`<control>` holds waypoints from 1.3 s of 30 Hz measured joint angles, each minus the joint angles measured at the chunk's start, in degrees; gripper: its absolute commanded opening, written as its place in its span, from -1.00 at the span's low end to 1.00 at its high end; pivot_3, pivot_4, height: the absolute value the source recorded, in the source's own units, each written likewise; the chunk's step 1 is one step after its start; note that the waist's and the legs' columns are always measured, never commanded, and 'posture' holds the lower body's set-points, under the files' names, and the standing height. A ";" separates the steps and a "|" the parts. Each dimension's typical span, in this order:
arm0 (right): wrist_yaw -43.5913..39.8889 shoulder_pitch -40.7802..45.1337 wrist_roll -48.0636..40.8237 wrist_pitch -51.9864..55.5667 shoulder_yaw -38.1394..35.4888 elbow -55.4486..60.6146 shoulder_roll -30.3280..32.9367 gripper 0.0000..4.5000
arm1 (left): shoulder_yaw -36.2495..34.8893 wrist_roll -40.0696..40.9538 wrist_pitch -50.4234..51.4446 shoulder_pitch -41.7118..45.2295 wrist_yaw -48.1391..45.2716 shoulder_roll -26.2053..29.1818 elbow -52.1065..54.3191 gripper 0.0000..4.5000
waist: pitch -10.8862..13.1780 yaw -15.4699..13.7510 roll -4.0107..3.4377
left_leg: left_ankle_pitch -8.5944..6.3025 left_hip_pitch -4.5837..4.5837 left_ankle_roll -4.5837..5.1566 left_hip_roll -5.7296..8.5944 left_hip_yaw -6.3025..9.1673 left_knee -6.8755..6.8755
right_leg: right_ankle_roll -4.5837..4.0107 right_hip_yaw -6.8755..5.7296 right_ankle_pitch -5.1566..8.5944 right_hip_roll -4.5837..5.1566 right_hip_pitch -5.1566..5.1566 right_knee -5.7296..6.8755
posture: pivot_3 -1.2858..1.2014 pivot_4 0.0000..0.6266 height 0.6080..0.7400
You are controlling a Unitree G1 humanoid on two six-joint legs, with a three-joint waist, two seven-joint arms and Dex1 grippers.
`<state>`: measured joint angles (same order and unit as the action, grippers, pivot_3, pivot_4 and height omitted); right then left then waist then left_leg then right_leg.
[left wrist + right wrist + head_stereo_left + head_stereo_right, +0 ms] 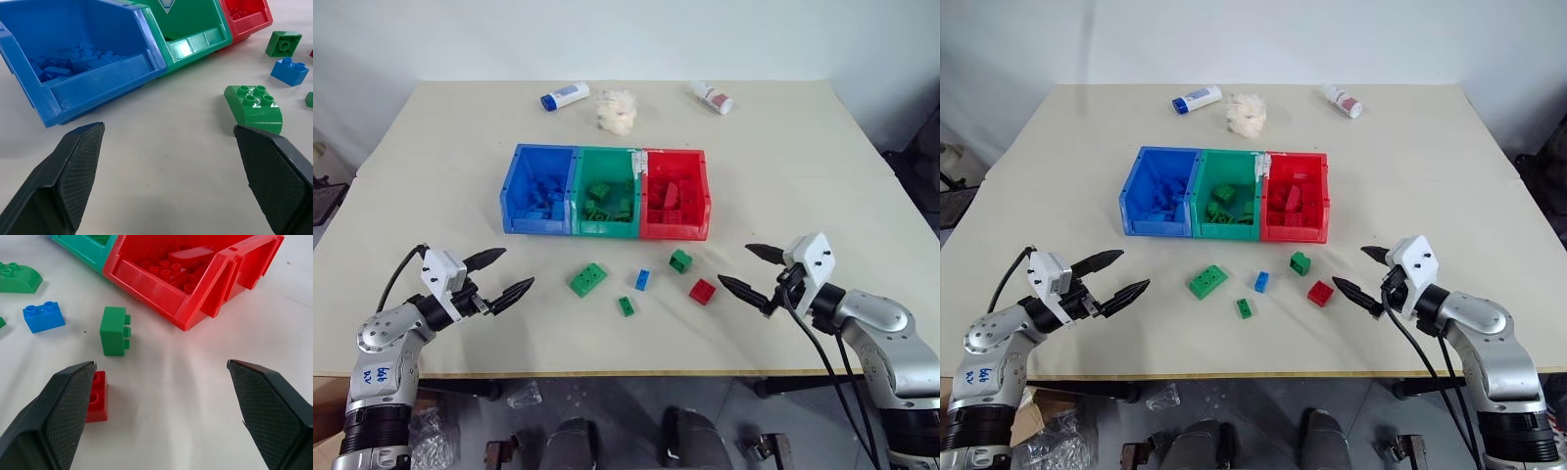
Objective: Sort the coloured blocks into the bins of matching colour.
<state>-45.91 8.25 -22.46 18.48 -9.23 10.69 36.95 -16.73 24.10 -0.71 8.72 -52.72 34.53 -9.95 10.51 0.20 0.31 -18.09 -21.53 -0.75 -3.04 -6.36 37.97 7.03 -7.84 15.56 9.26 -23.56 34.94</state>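
Three joined bins stand mid-table: blue point(536, 223), green point(604, 227) and red point(674, 230), each holding blocks of its own colour. In front of them lie loose blocks: a large green one point(588, 279), a blue one point(643, 279), a small green one point(626, 305), a green cube point(680, 260) and a red one point(702, 291). My left gripper point(517, 267) hovers open to the left of the large green block point(254, 108). To the right of the red block point(98, 396), my right gripper point(734, 263) is open too. Neither holds anything.
Two small white bottles point(565, 96) point(713, 98) and a fluffy cream wad point(617, 111) lie at the table's far side. The table's front edge point(626, 372) runs just below both grippers.
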 measured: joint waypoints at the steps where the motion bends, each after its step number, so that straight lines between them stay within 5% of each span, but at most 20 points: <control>1: -0.05 -0.02 0.02 -0.25 0.00 -0.10 0.00 1.00 | 0.04 0.00 0.00 0.12 0.00 0.00 0.00 1.00 | 0.00 0.00 0.00 | 0.00 0.00 0.00 0.00 0.00 0.00 | 0.00 0.00 0.00 0.00 0.00 0.00 | 0.03 -0.52 1.00; 16: 1.22 -4.10 1.01 -2.11 -1.34 -2.83 0.49 1.00 | 4.20 -1.92 0.87 2.84 0.36 -0.36 -2.53 1.00 | 0.00 -0.15 0.00 | -0.01 0.00 0.01 0.02 -0.04 0.02 | 0.04 0.05 -0.02 0.00 0.00 0.00 | 0.03 -0.52 1.00; 28: 0.66 -27.49 -2.70 7.16 -17.55 15.02 5.92 1.00 | 6.11 -1.67 -0.80 5.46 -9.97 -0.30 -9.07 1.00 | -0.04 0.09 0.07 | -0.06 0.09 0.07 -0.02 -0.14 0.03 | 0.06 0.15 -0.03 -0.01 0.01 -0.27 | 0.03 -0.52 1.00; 32: 0.76 -24.91 -4.14 10.71 -16.17 18.53 6.84 1.00 | 6.02 -1.46 -0.97 4.94 -11.25 -0.26 -8.88 1.00 | -0.04 0.15 0.08 | -0.09 0.15 0.10 -0.04 -0.21 0.03 | 0.05 0.24 -0.03 -0.01 0.01 -0.27 | 0.03 -0.52 1.00; 39: 0.89 -7.27 -3.85 16.81 -0.41 16.72 7.28 1.00 | 5.83 1.34 0.46 0.53 -12.23 -1.17 -3.22 1.00 | -0.06 0.04 0.12 | -0.15 0.12 0.10 -0.06 -0.24 0.06 | 0.05 0.23 -0.03 -0.01 -0.05 -0.19 | 0.03 -0.52 1.00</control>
<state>-45.02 0.98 -26.31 35.29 -9.65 27.40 44.23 -10.90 25.45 -0.25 9.25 -64.95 33.36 -13.17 10.45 0.24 0.42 -18.24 -21.41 -0.65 -3.10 -6.59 38.02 7.08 -7.61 15.53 9.25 -23.61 34.75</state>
